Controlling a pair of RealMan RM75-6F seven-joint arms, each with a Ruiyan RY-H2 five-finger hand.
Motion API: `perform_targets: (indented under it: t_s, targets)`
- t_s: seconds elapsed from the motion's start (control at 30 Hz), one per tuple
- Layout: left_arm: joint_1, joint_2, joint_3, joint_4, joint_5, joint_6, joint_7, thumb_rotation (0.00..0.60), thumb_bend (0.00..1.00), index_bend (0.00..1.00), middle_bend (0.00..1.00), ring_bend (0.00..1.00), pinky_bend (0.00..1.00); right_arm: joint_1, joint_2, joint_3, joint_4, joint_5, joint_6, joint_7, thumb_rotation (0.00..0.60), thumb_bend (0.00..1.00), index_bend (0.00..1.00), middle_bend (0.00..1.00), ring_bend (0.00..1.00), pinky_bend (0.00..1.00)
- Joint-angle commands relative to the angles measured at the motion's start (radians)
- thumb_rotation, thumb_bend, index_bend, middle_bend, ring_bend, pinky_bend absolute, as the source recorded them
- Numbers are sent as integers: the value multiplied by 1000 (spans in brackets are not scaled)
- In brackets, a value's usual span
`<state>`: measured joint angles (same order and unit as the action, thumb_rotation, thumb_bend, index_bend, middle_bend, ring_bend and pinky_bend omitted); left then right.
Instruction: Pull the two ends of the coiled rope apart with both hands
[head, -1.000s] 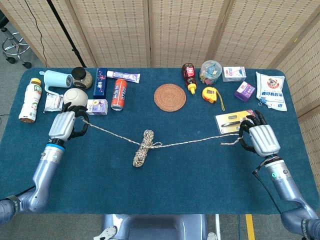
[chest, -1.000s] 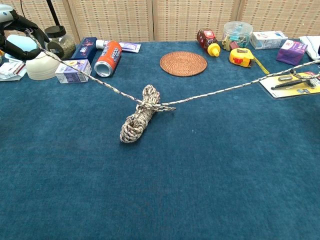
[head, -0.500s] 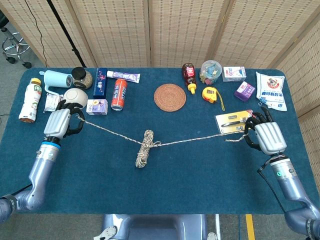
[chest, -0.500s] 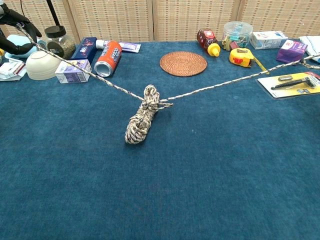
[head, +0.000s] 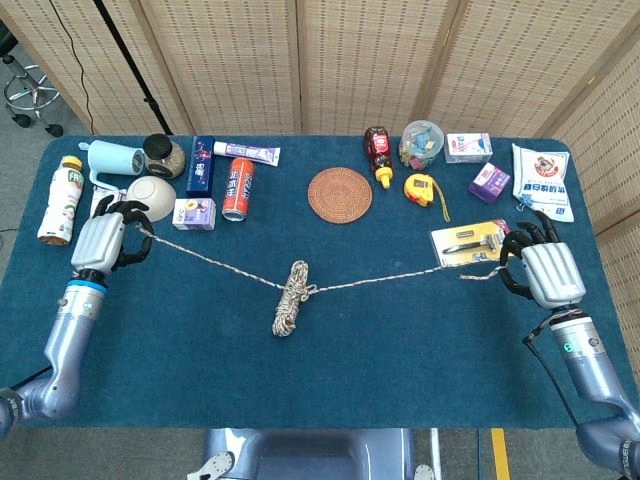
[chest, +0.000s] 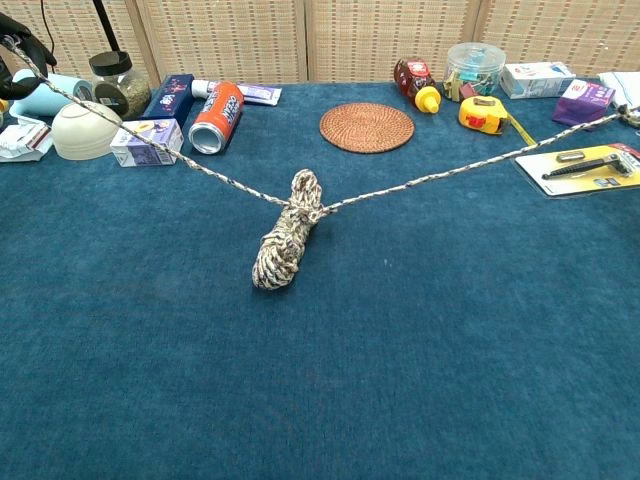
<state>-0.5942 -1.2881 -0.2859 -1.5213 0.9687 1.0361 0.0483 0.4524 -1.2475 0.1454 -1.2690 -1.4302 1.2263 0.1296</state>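
A speckled rope coil (head: 290, 298) (chest: 287, 232) lies near the middle of the blue table. Two strands run from its top end, stretched taut above the cloth. My left hand (head: 101, 240) grips the left strand's end near the table's left side; only its dark fingers (chest: 20, 55) show at the chest view's top left corner. My right hand (head: 545, 272) holds the right strand's end at the far right, next to the yellow tool card (head: 470, 241). In the chest view the right strand leaves the frame at the right edge.
Behind the left strand stand a white bowl (head: 151, 192), a small milk carton (head: 194, 213), a red can (head: 237, 187) and a dark-lidded jar (head: 60, 201). A woven coaster (head: 340, 194), tape measure (head: 420, 188), sauce bottle (head: 378, 153) and boxes line the back.
Both hands have moved further apart, left hand leftward and right hand rightward. The strands have pulled tighter, and the coil has shifted slightly and turned more upright along the table.
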Motion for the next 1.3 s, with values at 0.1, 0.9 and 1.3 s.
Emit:
perform_targets:
  t_s: [0.1, 0.9, 1.3]
  targets:
    - [5, 8, -1, 8, -2, -1, -7, 600, 497, 688, 287, 188, 0, -1, 1, 0, 1, 0, -1, -3, 600, 487, 687, 381, 200, 0]
    - [48, 71, -26, 97, -49, -16, -78, 600, 497, 688, 287, 188, 0, -7, -5, 4, 27, 13, -14, 5, 600, 489, 689, 384, 206, 0]
    - [56, 86, -32, 104, -44, -19, -93, 600, 497, 688, 287, 188, 0, -9, 0, 5, 19, 8, -9, 0, 600, 490, 690, 384, 206, 0]
